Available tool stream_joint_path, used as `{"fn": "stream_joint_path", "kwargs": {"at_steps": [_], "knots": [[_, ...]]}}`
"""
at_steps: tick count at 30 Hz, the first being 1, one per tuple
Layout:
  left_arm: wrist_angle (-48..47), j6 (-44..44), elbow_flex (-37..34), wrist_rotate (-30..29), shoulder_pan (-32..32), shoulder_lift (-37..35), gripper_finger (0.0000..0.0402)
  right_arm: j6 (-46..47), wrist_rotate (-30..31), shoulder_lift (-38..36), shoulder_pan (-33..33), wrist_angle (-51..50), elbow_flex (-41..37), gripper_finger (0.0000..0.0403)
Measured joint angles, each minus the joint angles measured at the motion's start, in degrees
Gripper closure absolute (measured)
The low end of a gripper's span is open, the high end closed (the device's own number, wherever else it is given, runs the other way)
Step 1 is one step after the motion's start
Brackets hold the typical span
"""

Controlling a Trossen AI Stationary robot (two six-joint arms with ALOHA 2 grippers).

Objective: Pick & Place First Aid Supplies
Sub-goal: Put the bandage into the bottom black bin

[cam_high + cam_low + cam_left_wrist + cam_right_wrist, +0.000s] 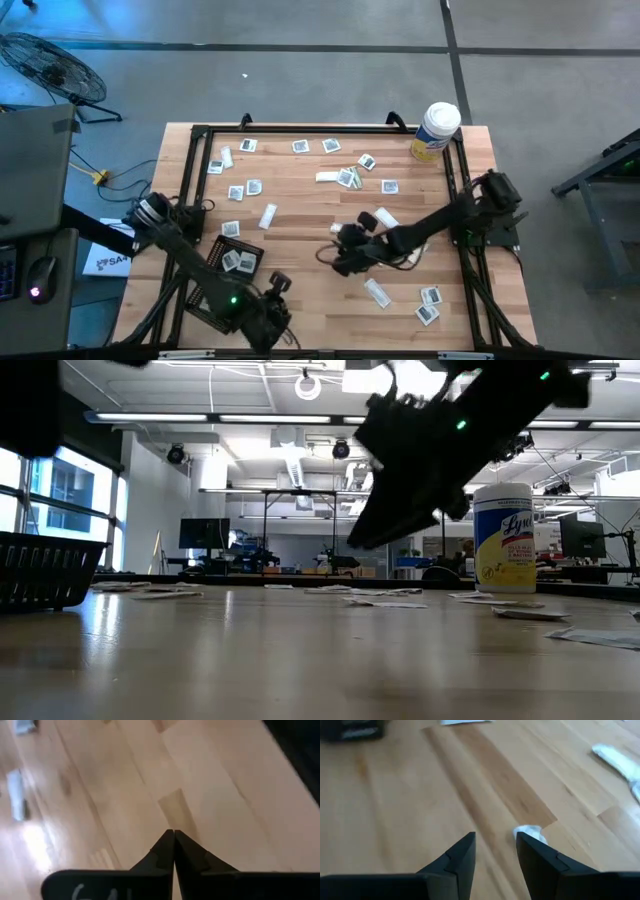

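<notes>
Fingers (467, 851) of right gripper (495, 851) parted narrowly above pale wood tabletop (395, 810), small crumpled white packet (527, 832) just past one tip, toward 1 o'clock. Likely to miss: off-centre closing could nudge packet aside. Left gripper (173, 845) pressed shut, holding nothing, at 7 o'clock beside black mesh tray (228, 262) with packets inside.

Left gripper (173, 837) jaws closed; right gripper (495, 842) jaws apart, low.
</notes>
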Motion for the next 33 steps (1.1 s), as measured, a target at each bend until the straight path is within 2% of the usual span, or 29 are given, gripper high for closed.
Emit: {"fn": "stream_joint_path", "kwargs": {"at_steps": [5,9,12,18,22,27,33], "knots": [[12.54,6.00,-5.96,0.29,1.46,-4.27,0.0400,3.77,1.16,7.10,-2.88,-6.41,8.38,0.0287],[15.92,7.05,-7.87,1.60,2.51,-5.69,0.0400,8.67,2.60,10.64,-3.44,-18.18,15.92,0.0292],[16.12,6.62,-7.96,2.76,2.50,-5.91,0.0400,15.95,2.54,11.42,-3.89,-24.84,18.10,0.0292],[16.27,6.26,-7.96,3.71,2.30,-5.91,0.0401,23.27,0.49,11.68,-4.60,-23.35,17.41,0.0292],[16.80,6.67,-7.96,3.70,2.39,-5.91,0.0401,23.01,-0.93,13.67,-5.22,-20.97,17.43,0.0293],[17.11,6.73,-7.96,3.70,2.42,-5.91,0.0401,22.95,0.44,15.18,-6.15,-22.40,17.96,0.0293],[17.10,6.69,-7.96,3.72,2.42,-5.91,0.0401,21.25,-1.14,15.24,-7.16,-22.10,17.93,0.0293]]}}
